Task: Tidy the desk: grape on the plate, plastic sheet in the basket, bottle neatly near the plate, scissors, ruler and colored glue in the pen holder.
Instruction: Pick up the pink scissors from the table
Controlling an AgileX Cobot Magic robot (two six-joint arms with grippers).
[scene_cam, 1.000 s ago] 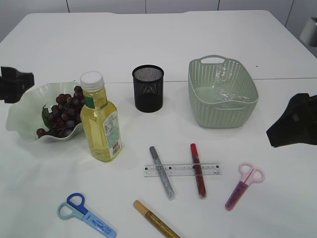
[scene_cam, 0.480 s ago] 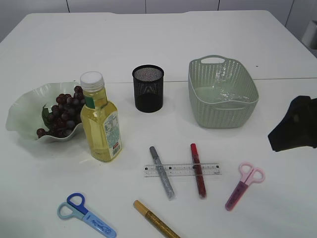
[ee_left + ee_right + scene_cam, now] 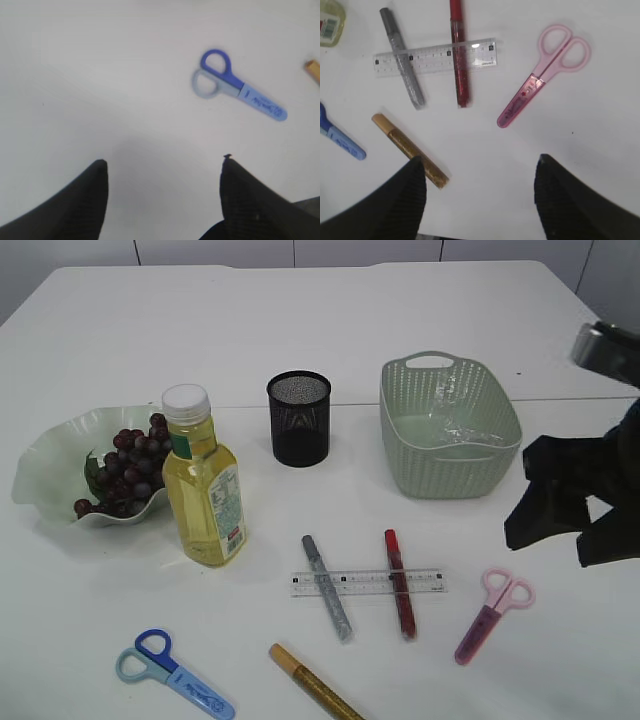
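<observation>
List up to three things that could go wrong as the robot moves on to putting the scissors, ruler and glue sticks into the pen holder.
1. The silver glue stick and red glue stick lie across the ruler; lifting the ruler first would likely roll them away.
2. The ruler is flat and clear, so the open right gripper may slip on it.
3. The pen holder is narrow and light; long items dropped in at a tilt could tip it.

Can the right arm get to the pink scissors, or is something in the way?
Probably yes. The right gripper hangs open above the pink scissors, which lie alone on bare table, apart from the ruler and glue sticks.
</observation>
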